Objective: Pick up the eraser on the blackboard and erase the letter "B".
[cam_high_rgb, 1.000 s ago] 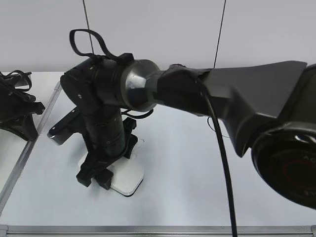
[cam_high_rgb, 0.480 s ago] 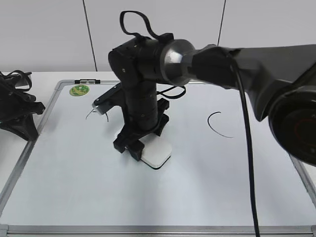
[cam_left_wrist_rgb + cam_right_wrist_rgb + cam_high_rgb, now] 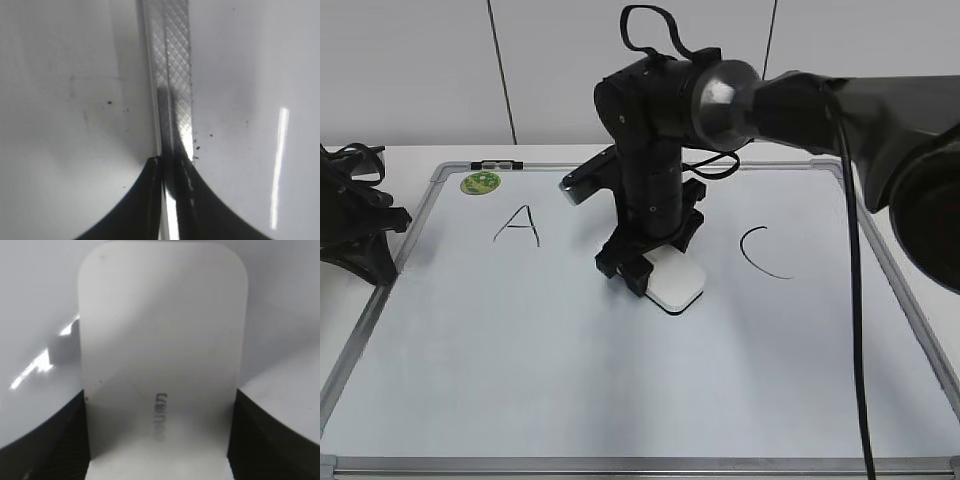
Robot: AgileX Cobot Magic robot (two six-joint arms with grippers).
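Note:
The white eraser (image 3: 675, 283) lies flat on the blackboard (image 3: 520, 380) near its middle, between the letters "A" (image 3: 518, 226) and "C" (image 3: 760, 252). My right gripper (image 3: 635, 270) is shut on the eraser and presses it down on the board. In the right wrist view the eraser (image 3: 160, 365) fills the frame, with grey print on top, between the fingers of the right gripper (image 3: 160, 440). No letter "B" shows; the spot between "A" and "C" is covered by the arm and eraser. My left gripper (image 3: 360, 225) rests at the board's left edge, with its jaws (image 3: 167, 165) shut.
A round green magnet (image 3: 480, 183) sits at the board's top left corner. The silver board frame (image 3: 172, 60) runs under the left gripper. The right arm's cable hangs across the right side of the board. A grey wall stands behind.
My right gripper has slid the eraser from the lower left of the board rightward and farther back to the middle. The letters "A" and "C" have come into view. The left arm has not moved.

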